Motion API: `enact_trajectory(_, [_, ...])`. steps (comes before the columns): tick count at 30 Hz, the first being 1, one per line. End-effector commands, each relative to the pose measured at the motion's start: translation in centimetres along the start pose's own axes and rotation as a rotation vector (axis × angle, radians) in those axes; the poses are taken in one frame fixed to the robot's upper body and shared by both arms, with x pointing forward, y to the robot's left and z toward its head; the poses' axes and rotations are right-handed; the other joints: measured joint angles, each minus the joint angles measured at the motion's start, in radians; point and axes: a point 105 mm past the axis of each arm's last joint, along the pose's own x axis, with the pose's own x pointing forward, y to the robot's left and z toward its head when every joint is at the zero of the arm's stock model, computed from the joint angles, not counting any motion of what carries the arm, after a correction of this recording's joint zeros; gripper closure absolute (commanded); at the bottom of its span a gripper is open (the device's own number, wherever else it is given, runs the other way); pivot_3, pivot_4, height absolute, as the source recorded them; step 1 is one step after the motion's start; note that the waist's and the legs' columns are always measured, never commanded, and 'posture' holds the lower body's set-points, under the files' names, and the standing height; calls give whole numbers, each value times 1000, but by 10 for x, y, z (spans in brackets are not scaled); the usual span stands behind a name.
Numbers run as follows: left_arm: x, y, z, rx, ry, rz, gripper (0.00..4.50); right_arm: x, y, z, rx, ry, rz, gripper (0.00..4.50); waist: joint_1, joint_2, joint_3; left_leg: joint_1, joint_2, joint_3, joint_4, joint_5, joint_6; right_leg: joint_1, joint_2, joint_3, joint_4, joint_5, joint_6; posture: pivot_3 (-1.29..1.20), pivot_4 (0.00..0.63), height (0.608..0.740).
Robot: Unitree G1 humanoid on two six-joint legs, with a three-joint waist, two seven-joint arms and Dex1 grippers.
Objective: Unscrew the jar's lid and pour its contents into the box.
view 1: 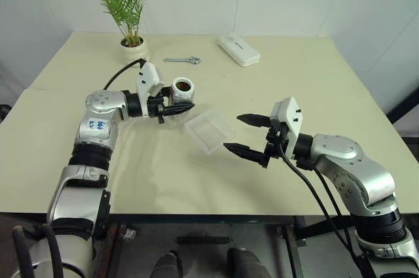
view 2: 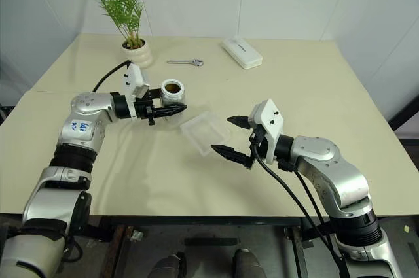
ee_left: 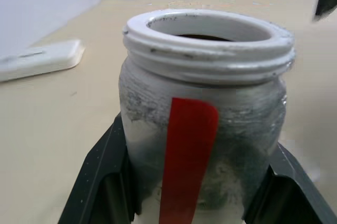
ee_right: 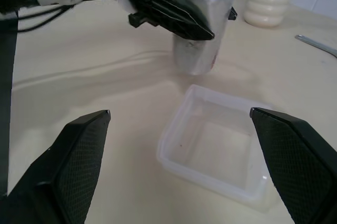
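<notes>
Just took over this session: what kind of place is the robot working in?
Probably an indoor lab or test room: a plain cream table against white walls, carrying a potted plant, a wrench and a white oblong case.

Cream counter (view 1: 275,180), two slabs with a seam running under the left gripper (view 1: 182,106). Clear box (view 1: 208,131) sits on it between both grippers, just ahead of the right gripper (view 1: 245,135). Well beyond the left gripper: potted plant (view 1: 133,48), small wrench (view 1: 183,60). White oblong case (view 1: 239,50) far beyond the right gripper.
</notes>
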Motion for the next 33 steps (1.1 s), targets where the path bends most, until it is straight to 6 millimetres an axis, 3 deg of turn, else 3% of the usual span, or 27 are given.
enact_trajectory(1, [8,10,17,194,39,47,2571,-6,1,3,-15,-6,-22,25,2,0,0,0,0,0,0,0,0,0,0,0,0,0,0,0,150,740])
enact_trajectory(4, [13,12,17,342,97,75,2571,-9,1,-1,1,-5,-43,25,3,0,0,-2,0,0,0,0,0,-1,0,0,-1,0,0,0,150,740])
enact_trajectory(8, [24,18,27,913,182,226,2571,-15,-5,-7,27,-7,-100,25,4,0,0,-1,0,0,1,0,0,-1,0,0,0,0,1,0,150,740])
enact_trajectory(11, [27,22,35,1235,180,318,2571,-16,-7,-8,43,-18,-120,25,-1,0,0,-1,0,1,2,0,0,-1,0,2,1,1,2,0,150,740])
enact_trajectory(16, [36,17,33,1716,182,325,2571,-16,-5,-10,68,-33,-136,25,2,0,0,-1,0,3,3,0,0,-1,0,3,1,2,3,0,150,740])
enact_trajectory(26, [50,4,23,1994,85,309,2571,-11,-4,-9,96,-71,-148,25,2,0,0,-1,0,4,2,0,0,-2,0,3,1,2,3,0,150,740])
enact_trajectory(33, [61,4,20,2070,100,319,2571,-6,-3,-5,119,-112,-150,25,1,-1,0,-1,0,4,2,0,0,-2,0,4,2,2,3,0,150,740])
